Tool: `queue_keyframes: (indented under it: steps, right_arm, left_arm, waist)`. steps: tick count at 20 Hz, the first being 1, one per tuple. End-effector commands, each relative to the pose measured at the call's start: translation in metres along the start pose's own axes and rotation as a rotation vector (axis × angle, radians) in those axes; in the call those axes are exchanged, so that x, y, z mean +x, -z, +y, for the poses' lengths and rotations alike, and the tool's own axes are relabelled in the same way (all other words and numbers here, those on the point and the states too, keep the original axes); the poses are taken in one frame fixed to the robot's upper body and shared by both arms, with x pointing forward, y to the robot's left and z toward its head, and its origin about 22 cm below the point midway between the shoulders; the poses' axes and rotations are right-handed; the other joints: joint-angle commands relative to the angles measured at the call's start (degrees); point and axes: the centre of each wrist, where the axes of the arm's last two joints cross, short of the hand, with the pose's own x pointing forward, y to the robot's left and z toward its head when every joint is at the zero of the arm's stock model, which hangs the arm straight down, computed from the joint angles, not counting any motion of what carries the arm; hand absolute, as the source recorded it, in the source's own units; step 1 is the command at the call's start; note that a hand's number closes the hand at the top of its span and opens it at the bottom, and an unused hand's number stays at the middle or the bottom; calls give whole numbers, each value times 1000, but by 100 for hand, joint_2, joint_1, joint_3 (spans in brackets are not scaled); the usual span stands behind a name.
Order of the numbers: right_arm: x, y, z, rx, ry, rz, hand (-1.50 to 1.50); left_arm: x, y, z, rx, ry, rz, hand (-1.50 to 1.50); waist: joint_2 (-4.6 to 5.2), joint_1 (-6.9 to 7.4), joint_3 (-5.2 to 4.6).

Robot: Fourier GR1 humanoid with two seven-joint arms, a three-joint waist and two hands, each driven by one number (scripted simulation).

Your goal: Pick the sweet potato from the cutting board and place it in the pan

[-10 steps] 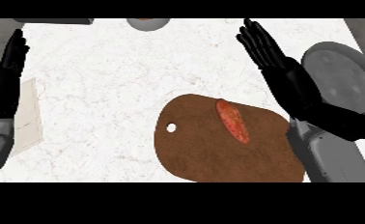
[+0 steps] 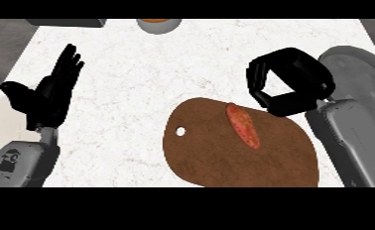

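Observation:
An orange-red sweet potato [image 2: 243, 125] lies lengthwise on the brown cutting board [image 2: 219, 162], toward the board's upper right. My right hand [image 2: 293, 83] hovers just beyond the potato's far end, over the board's top right edge. Its fingers and thumb are curled toward each other and nothing shows between them. The grey pan [image 2: 353, 65] sits at the right edge, partly hidden behind my right hand and forearm. My left hand [image 2: 47, 95] rests open at the left, fingers up, well away from the board.
A grey bowl [image 2: 158, 25] with something orange in it stands at the counter's far edge. A dark grey object [image 2: 66, 22] lies at the far left corner. White counter [image 2: 147, 75] stretches between my two hands.
My right hand has come down and inward from a straight, raised pose and curled its fingers near the potato's far end. My left hand shows further in from the left edge.

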Motion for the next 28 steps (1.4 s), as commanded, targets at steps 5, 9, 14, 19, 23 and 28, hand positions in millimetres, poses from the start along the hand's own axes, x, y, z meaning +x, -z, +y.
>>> queue_keyframes:
  steps: [5,9,14,19,23,28]
  right_arm:
    - [12,-75,-92,87,-233,72,-150]
    - [30,-56,-102,211,-377,35,-150]
    - [30,-13,-94,327,-455,33,-150]
    - [47,27,-71,484,-693,81,-150]
    - [48,56,-51,583,-775,124,-150]
    - [26,64,-27,837,-869,307,-150]
  left_arm:
    - [1,-1,-10,-52,-109,72,0]
    - [10,-8,-30,-73,-109,58,0]
    - [5,-3,-14,-58,-88,76,0]
    - [-7,-15,-19,-50,-92,80,0]
    - [3,-11,-17,-28,-105,69,0]
    - [2,-9,-20,-35,-102,74,0]
  waist:
    - [-1,-38,25]
    - [-15,48,31]
    - [-30,27,15]
    - [-66,-18,5]
    - [-92,-89,3]
    - [-66,-70,-1]
